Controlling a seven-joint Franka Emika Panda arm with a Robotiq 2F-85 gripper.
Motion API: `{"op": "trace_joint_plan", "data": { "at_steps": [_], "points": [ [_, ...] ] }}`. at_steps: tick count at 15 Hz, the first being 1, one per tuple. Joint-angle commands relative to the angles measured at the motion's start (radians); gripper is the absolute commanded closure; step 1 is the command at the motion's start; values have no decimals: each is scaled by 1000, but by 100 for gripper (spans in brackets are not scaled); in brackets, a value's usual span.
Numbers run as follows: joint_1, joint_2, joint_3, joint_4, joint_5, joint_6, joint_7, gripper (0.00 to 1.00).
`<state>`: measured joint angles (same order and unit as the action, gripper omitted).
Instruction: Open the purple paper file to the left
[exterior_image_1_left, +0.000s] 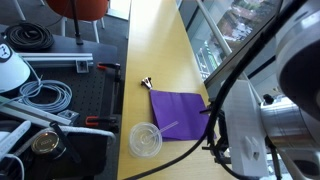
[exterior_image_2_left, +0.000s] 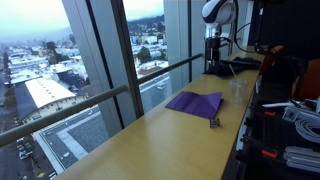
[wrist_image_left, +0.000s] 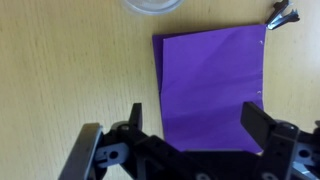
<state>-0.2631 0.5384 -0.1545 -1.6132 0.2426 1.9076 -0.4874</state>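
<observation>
Seen from the wrist: a flat rectangular purple paper file, closed, lying on the pale yellow wooden desk. Cover smooth apart from faint creases, with its long edges running up the picture. At the bottom of that view, the hand with its two dark fingers spread wide and gripping nothing. Lower part of the file visible in the gap between them. The fingers hang well above the paper.

At the top edge, cut off by the frame, a clear round plastic cup, apart from the file's upper left corner. Just off the upper right corner, a small dark staple remover, close to the file but not on it.

In both exterior views, the same purple paper file flat on the long desk, beside the staple remover and the cup. Cup near one corner of the file, not touching.

White and black robot arm large and blurred in the foreground of an exterior view; small at the far end of the desk in an exterior view, beside tall window panes. Hand too small there to read.
</observation>
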Motion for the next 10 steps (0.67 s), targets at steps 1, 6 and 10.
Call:
{"op": "trace_joint_plan", "data": {
  "at_steps": [1, 6, 10],
  "points": [
    [-90, 160, 49, 229, 4, -152, -13, 0],
    [-139, 264, 115, 321, 24, -143, -36, 0],
    [-136, 313, 138, 315, 11, -119, -34, 0]
  ]
}}
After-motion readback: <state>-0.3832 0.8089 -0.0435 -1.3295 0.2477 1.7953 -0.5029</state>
